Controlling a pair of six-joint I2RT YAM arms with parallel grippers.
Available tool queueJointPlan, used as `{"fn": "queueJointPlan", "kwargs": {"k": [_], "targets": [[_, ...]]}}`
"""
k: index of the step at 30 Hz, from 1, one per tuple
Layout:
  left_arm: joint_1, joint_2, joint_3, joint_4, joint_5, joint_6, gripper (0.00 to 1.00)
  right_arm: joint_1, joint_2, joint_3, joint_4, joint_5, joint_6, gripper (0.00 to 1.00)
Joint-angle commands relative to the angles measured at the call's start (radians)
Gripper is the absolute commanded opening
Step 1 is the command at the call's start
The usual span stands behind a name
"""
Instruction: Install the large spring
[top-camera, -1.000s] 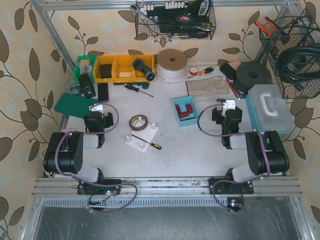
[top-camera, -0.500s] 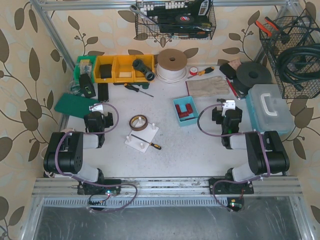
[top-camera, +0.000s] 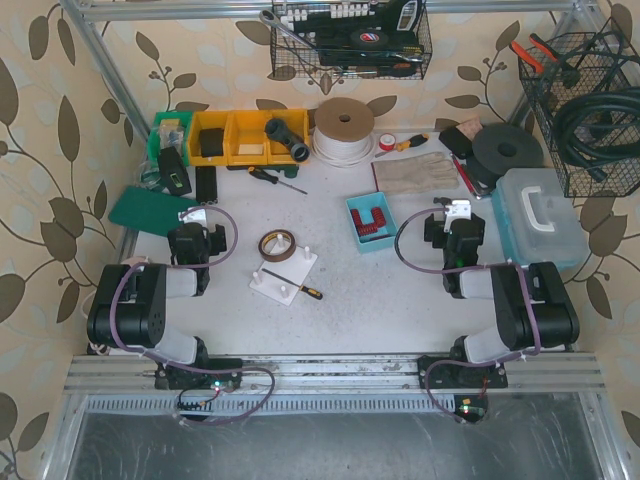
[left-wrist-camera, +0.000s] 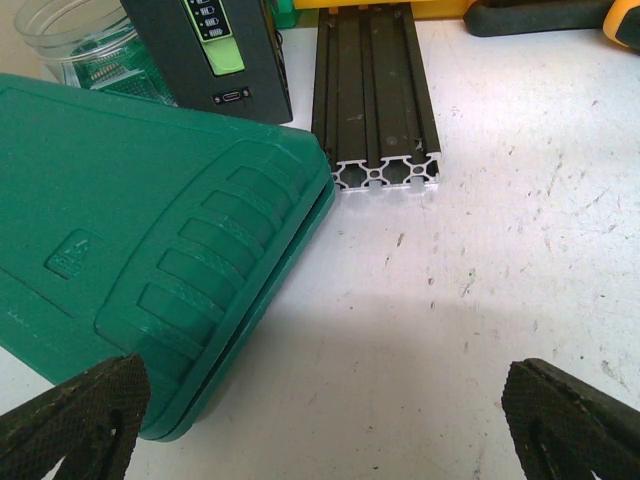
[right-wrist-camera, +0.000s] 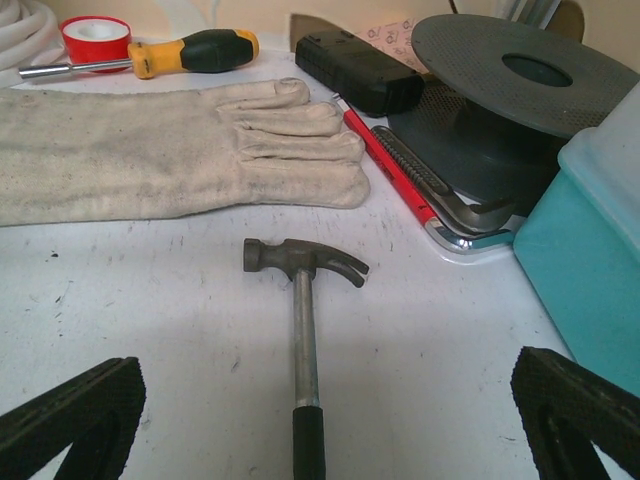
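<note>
Zero steps done as far as we're seeing. We're parking left fingers (left-wrist-camera: 75, 415) and right fingers (right-wrist-camera: 70, 415) spread wide, gripping nothing. The large spring is probably sitting among the red parts (top-camera: 372, 224) in the blue tray (top-camera: 351, 212), apart from the white peg plate (top-camera: 284, 272). We're judging pick and install both pending.

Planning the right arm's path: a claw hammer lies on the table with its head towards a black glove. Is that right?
Not quite. The glove is off-white, not black, as the right wrist view shows. The claw hammer does lie on the table with its head towards that glove.
</note>
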Motion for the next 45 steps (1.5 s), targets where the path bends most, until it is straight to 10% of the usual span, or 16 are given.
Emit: {"fn": "queueJointPlan", "kwargs": {"k": [1,21,31,45], "targets": [[0.009,-0.055,0.021,-0.006,0.013,0.012,0.98,0.003,-0.035,0.026,-0.028,0.006,-0.003,1.0],[0.01,-0.439,0.623,-1.285,0.012,-0.597,0.98,0.007,-0.342,0.74,-1.316,-0.014,0.315,1.0],[0.007,-0.467,0.596,-1.274,0.552,-0.501,0.84,-0.004,-0.339,0.752,-1.444,-0.126,0.397,1.0],[-0.21,-0.271,0.512,-1.24,0.444,-0.471,0.43,0.25,-0.409,0.475,-1.233,-0.32,0.36,0.96]]}}
